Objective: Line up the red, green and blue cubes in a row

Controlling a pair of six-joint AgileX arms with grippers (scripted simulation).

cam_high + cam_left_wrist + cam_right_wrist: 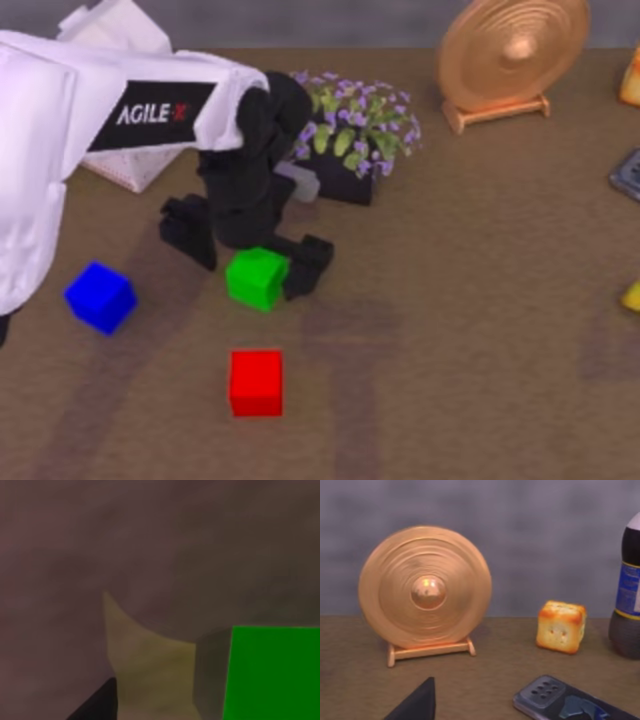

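The green cube lies on the brown table between the spread fingers of my left gripper, close against the right-hand finger. The gripper is open and low over the table. In the left wrist view the green cube fills the corner, with one dark fingertip well apart from it. The blue cube sits to the left, and the red cube is nearer the front edge. My right arm is outside the top view; one of its fingers shows, and its gripper looks open and empty.
Behind the left arm stand a white carton and a pot of purple flowers. A copper gong on a stand is at the back right. At the right edge are a phone, a bread cube, a dark bottle and a small yellow object.
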